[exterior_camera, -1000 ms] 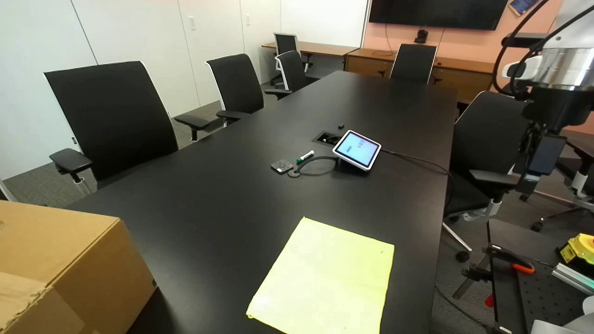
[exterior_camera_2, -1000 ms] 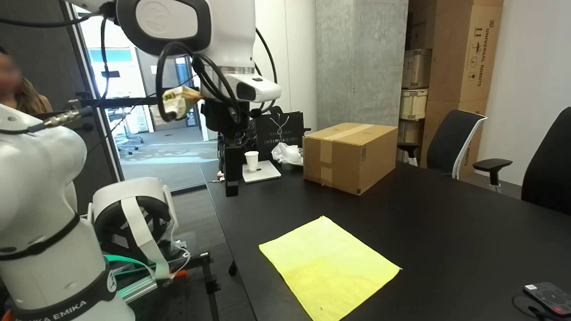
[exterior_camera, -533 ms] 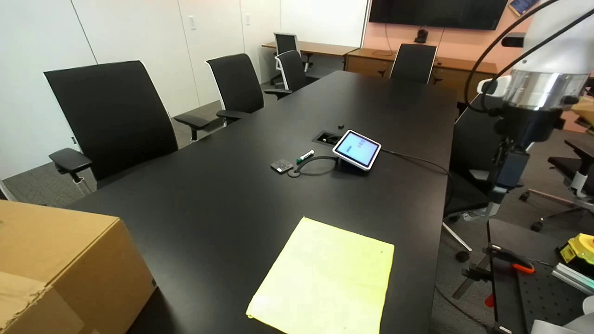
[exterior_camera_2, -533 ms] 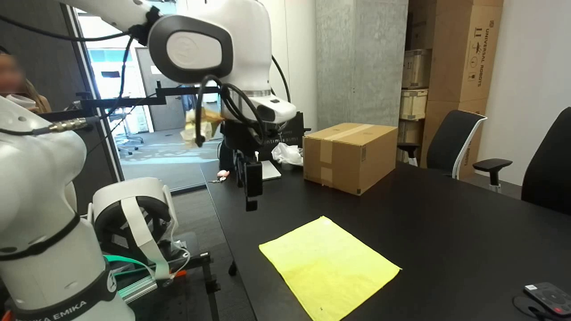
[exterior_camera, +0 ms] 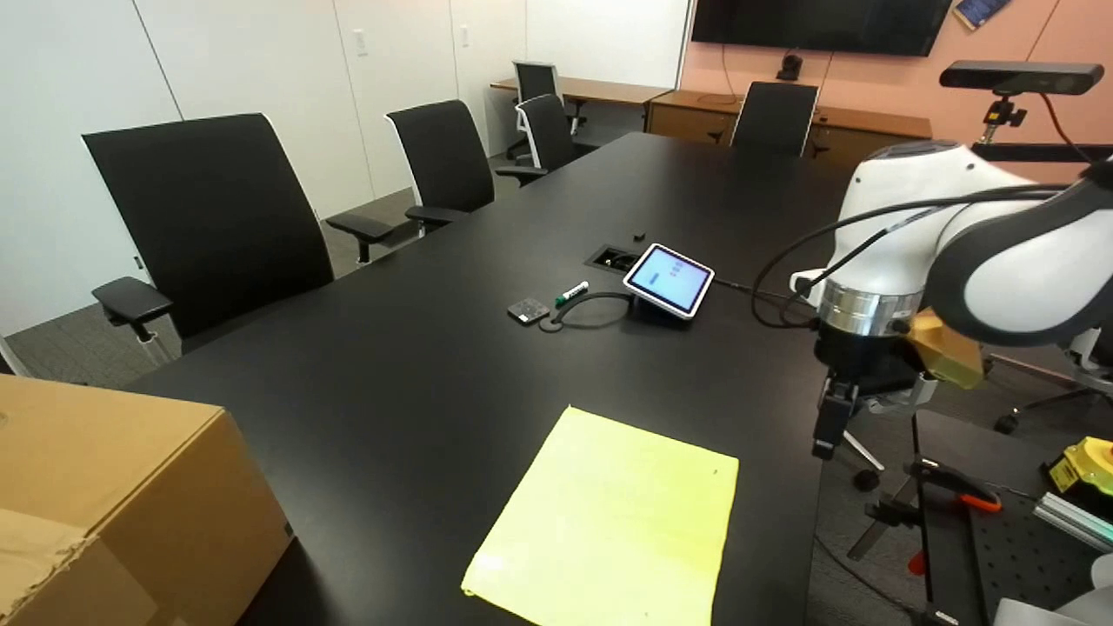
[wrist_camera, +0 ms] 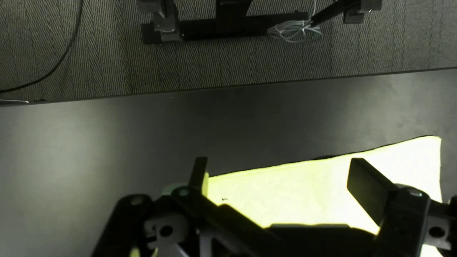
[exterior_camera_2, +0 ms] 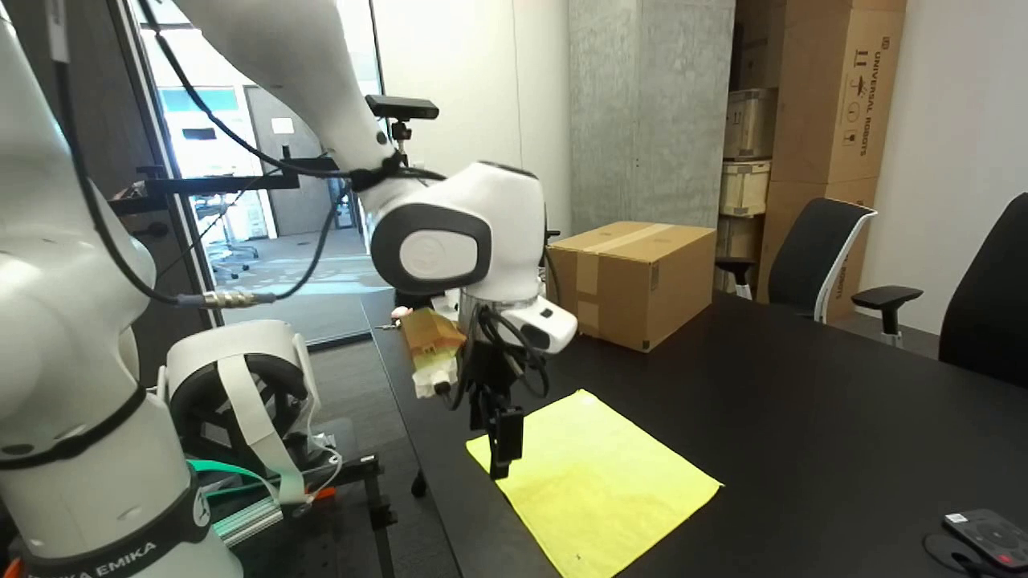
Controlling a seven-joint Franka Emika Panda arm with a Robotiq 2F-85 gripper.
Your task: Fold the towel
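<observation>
The pale yellow towel (exterior_camera: pixel 609 522) lies flat and spread out on the dark table, near its edge. It also shows whole in an exterior view (exterior_camera_2: pixel 602 490). In the wrist view part of the towel (wrist_camera: pixel 278 196) shows beyond and between the fingers; the rest is hidden by the gripper. My gripper (wrist_camera: pixel 279 162) is wide open with nothing between its fingers. It hangs pointing down above the table, by the towel's edge on the robot's side, in both exterior views (exterior_camera: pixel 824 448) (exterior_camera_2: pixel 499 470). It looks apart from the towel; the exact height is hard to tell.
A cardboard box (exterior_camera_2: pixel 634 281) stands on the table (exterior_camera: pixel 391 391) beyond the towel. A tablet (exterior_camera: pixel 669 283) with a cable, a marker (exterior_camera: pixel 572 293) and a small dark square device (exterior_camera: pixel 528 311) lie farther along. The table edge (wrist_camera: pixel 228 86) runs close to the gripper. Chairs stand around.
The arm has moved down and inward from high beside the table edge to low near the towel's edge. The towel and other objects have not moved.
</observation>
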